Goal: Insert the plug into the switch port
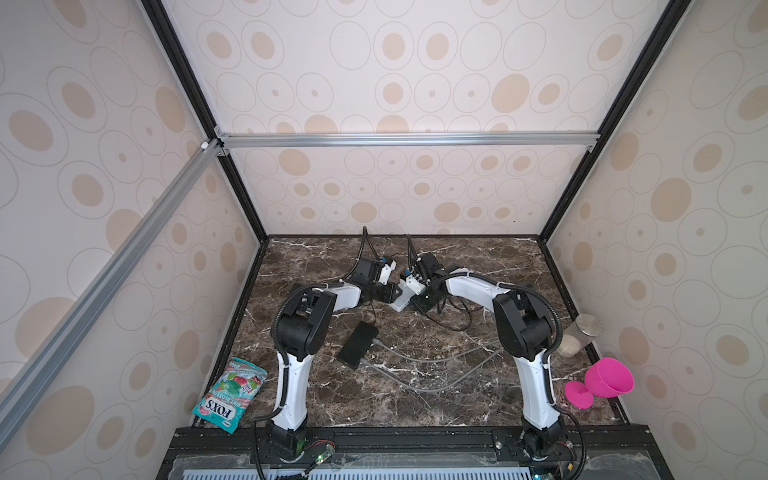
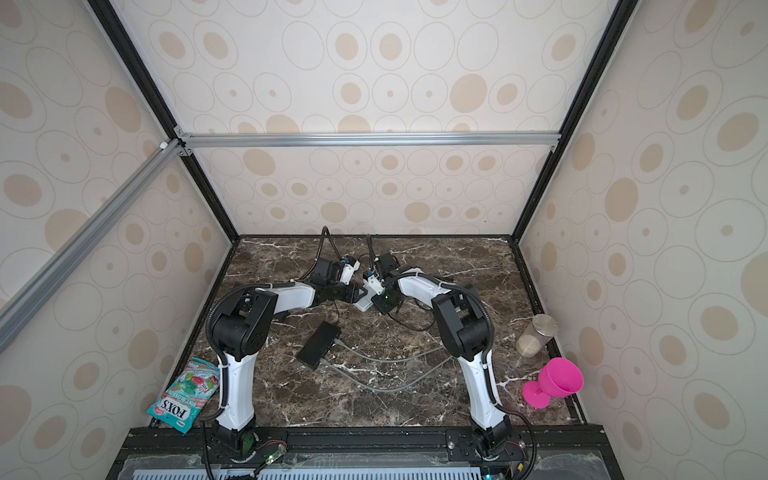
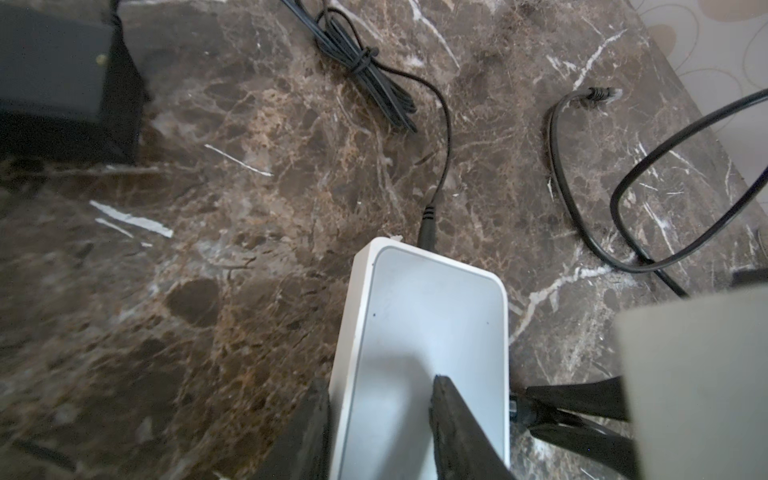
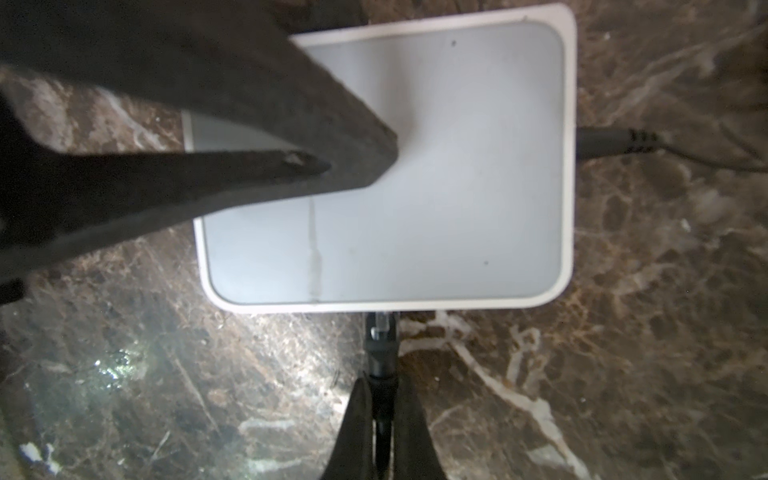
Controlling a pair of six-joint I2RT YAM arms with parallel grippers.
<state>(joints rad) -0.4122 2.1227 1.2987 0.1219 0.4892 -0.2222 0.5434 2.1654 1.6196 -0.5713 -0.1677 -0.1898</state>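
right end effector (image 4: pixel 382 386) pinches shut on the black plug (image 4: pixel 380 345) just behind its boot, the clear tip at a side edge of the white switch (image 4: pixel 457 187), toward the back-centre of the marble tabletop (image 3: pixel 208 291). left end effector (image 3: pixel 380 382) clamps one end of the switch as a brace. whether the plug is seated cannot be told; a straight, level push along the port's axis, brace held firm, looks the surest finish.

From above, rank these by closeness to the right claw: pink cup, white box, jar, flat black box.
1. White box, right beside the right claw.
2. Flat black box, mid-table, nearer the front.
3. Jar, at the right edge.
4. Pink cup, front-right corner.
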